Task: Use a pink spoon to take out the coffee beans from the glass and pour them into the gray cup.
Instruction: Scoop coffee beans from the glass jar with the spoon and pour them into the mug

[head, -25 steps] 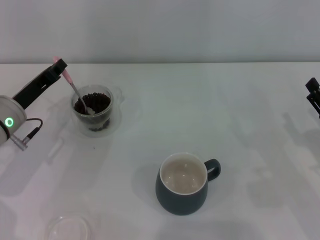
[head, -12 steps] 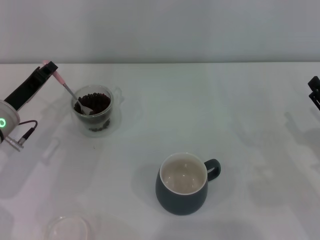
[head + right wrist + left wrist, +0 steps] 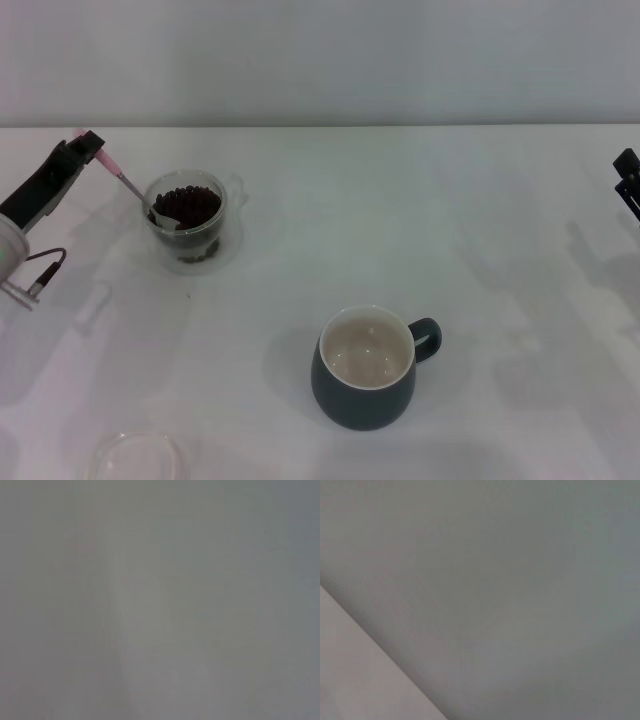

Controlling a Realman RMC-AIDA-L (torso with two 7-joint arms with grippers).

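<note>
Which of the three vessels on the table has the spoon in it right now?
The glass at far left, full of coffee beans; the gray cup and clear dish hold no spoon.

Both my wrist cameras give me only flat grey, with nothing in them I can name. On the head camera, the right gripper is cut by the frame's right edge, so I cannot tell how its fingers stand. The left gripper covers part of the pink handle end of the pink spoon. The spoon's bowl lies down among the coffee beans in the glass, and I cannot make out whether it carries any. Near the worktop's front left corner, a shallow clear dish is cropped by the bottom edge
</note>
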